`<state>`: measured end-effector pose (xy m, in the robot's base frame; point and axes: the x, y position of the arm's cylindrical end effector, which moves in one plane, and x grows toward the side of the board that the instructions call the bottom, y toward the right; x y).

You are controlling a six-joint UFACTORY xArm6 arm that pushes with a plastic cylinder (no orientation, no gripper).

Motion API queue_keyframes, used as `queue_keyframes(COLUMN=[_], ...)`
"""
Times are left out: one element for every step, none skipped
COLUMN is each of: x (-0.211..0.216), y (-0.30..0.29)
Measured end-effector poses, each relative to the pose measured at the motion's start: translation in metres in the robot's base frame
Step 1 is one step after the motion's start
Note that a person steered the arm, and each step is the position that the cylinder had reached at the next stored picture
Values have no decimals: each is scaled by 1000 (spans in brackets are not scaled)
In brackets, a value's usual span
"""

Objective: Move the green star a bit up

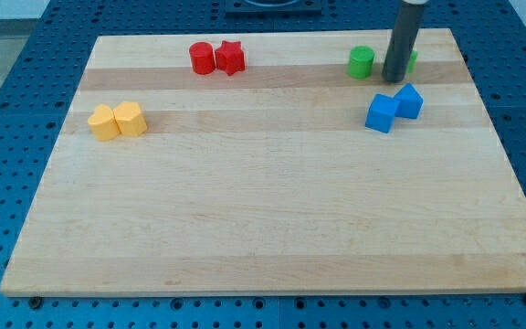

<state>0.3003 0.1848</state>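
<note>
The green star (412,60) lies near the view's top right of the wooden board (263,210), mostly hidden behind the dark rod; only a green sliver shows at the rod's right. My tip (394,80) rests on the board just left of and below the star, between it and the green cylinder (362,62). Whether the tip touches the star cannot be told.
Two blue blocks (383,112) (409,100) sit touching just below the tip. A red cylinder (201,58) and red star (231,58) sit side by side at the top middle. Two yellow blocks (104,122) (131,119) sit together at the left.
</note>
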Motion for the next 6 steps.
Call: queue_keyframes(x=[-2,-2,-1,-2,-4,-20], y=[23,49,56,36,15,15])
